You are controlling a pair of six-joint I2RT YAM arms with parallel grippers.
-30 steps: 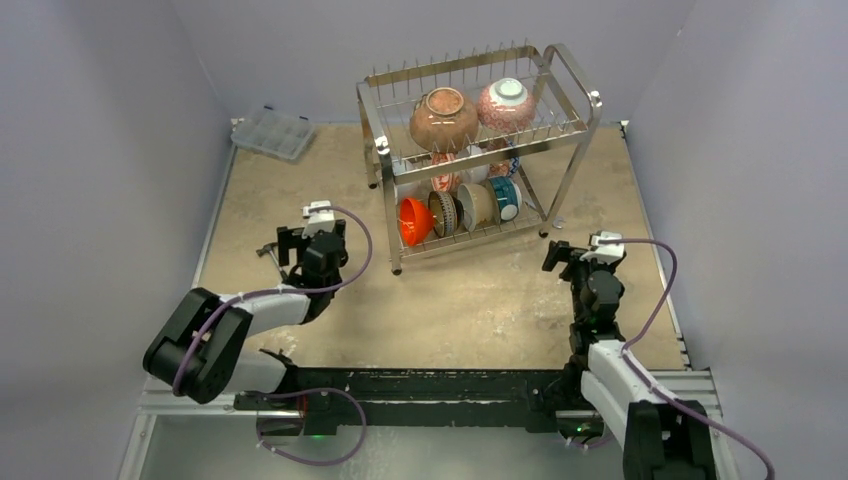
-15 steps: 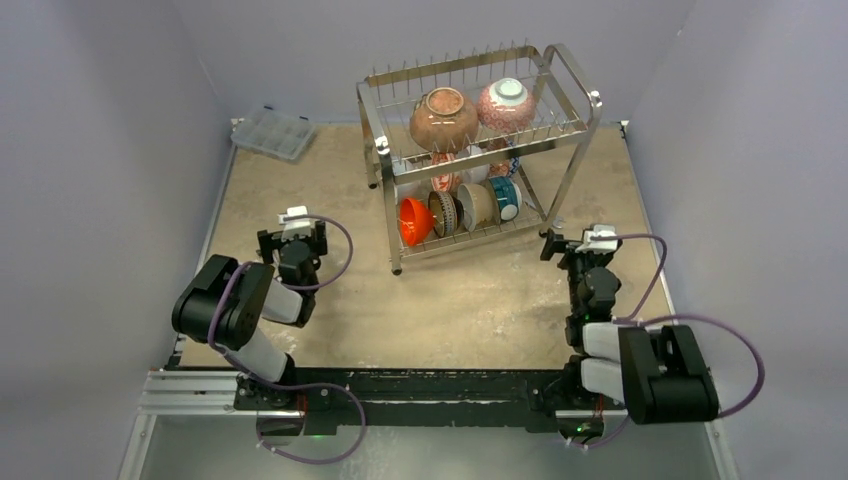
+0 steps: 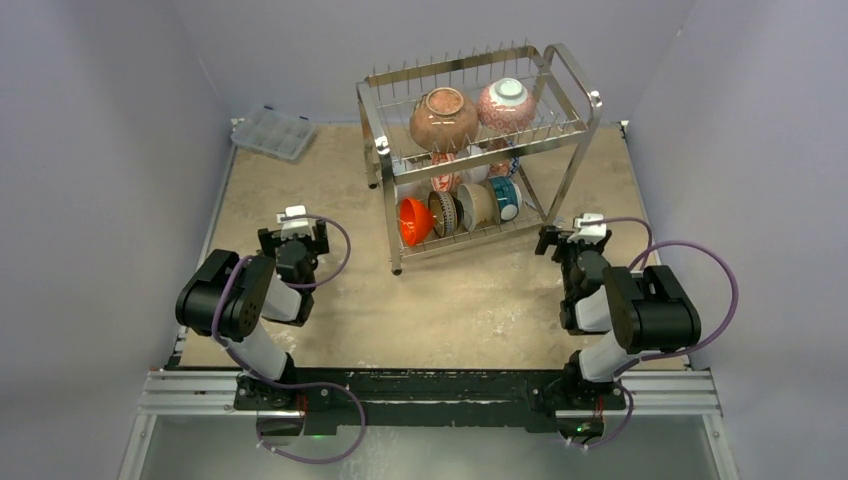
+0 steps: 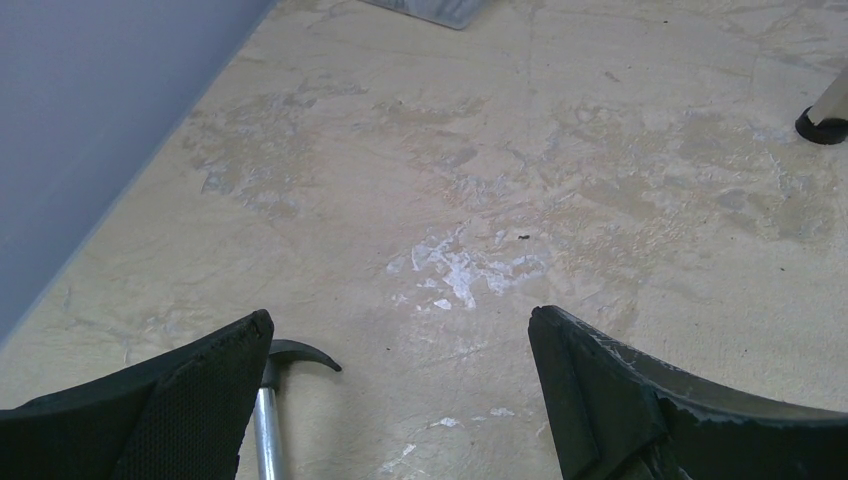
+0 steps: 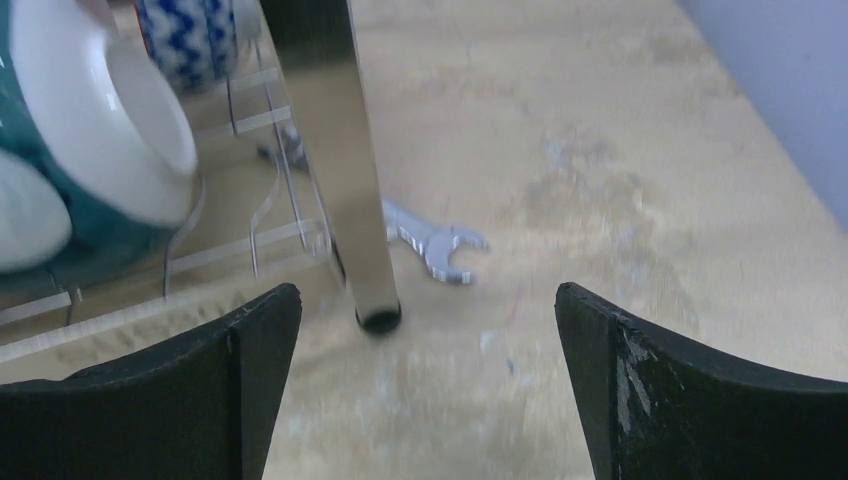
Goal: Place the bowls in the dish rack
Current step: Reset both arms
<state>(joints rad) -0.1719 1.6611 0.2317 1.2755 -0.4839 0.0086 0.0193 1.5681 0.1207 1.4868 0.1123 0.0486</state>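
The steel dish rack [image 3: 490,152] stands at the back middle of the table. On its top tier are a brown glazed bowl [image 3: 443,118] and a red floral bowl [image 3: 506,103]. On its lower tier stand an orange bowl [image 3: 414,221], a dark-outside bowl [image 3: 443,213], a tan bowl [image 3: 477,205] and a teal bowl [image 3: 505,197], with more behind them. My left gripper [image 3: 292,235] is open and empty over bare table [image 4: 400,330]. My right gripper [image 3: 565,238] is open and empty [image 5: 428,300], facing the rack's front right leg [image 5: 335,150] and the teal bowl [image 5: 100,130].
A clear plastic compartment box [image 3: 274,132] lies at the back left. A small hammer [image 4: 290,355] lies beside my left finger. A wrench [image 5: 430,240] lies on the table by the rack leg. A blue zigzag bowl [image 5: 190,35] sits in the rack behind the teal one.
Both arms still reach forward over the table. The left gripper moved left and the right gripper moved slightly up toward the rack leg. Both stayed open and empty.
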